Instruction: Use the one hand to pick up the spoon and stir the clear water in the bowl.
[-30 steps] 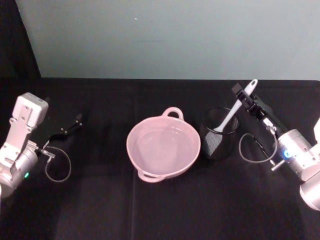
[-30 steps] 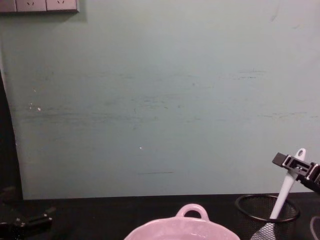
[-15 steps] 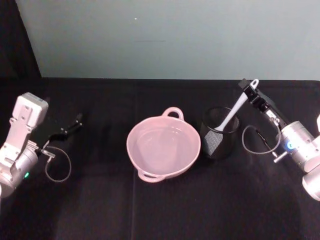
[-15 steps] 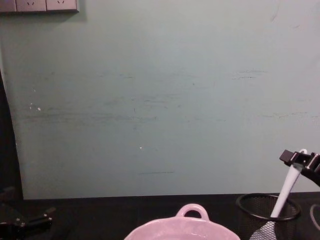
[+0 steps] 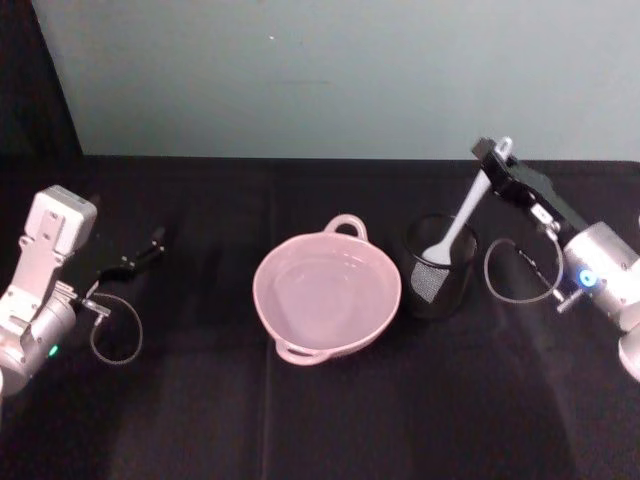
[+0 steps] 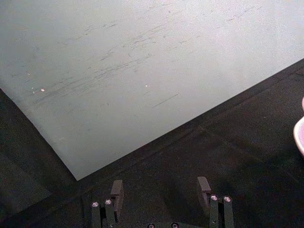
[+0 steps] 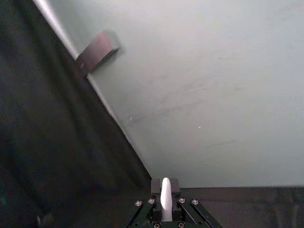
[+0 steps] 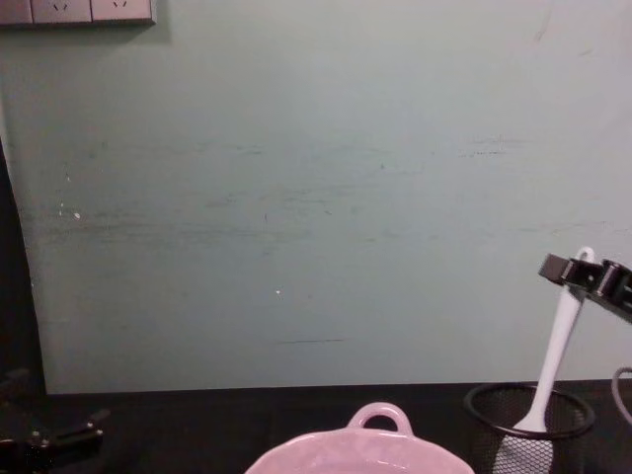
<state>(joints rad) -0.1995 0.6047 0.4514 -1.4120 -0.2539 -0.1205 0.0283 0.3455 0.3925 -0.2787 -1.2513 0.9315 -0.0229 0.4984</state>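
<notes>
We are gripping the spoon [image 5: 462, 208] with the right gripper [image 5: 492, 158], which is clamping the very top of the handle, by the hole. In the right wrist view the white handle is showing pinched in the gripper's tip. The spoon's long axis is standing close to upright, leaning so that the handle end is tipping towards the table's [image 5: 300, 420] back right corner. The blade is hanging down inside the mesh cup [image 5: 440, 285], below its rim. So the spoon is running down and slightly to our left from the gripper.

The bowl [image 5: 262, 295] is sitting mid-table, just beside the cup on our left, with the water [image 5: 330, 298] hardly showing against the pink. We are judging that the coming move is turning on the blade being inside the cup. The lift should be running up along the handle until the blade is clearing the rim, and only then going left over the bowl.

The left gripper [image 5: 157, 237] is idling with fingers apart near the table's left edge, well apart from the bowl; the right one is the nearer.
</notes>
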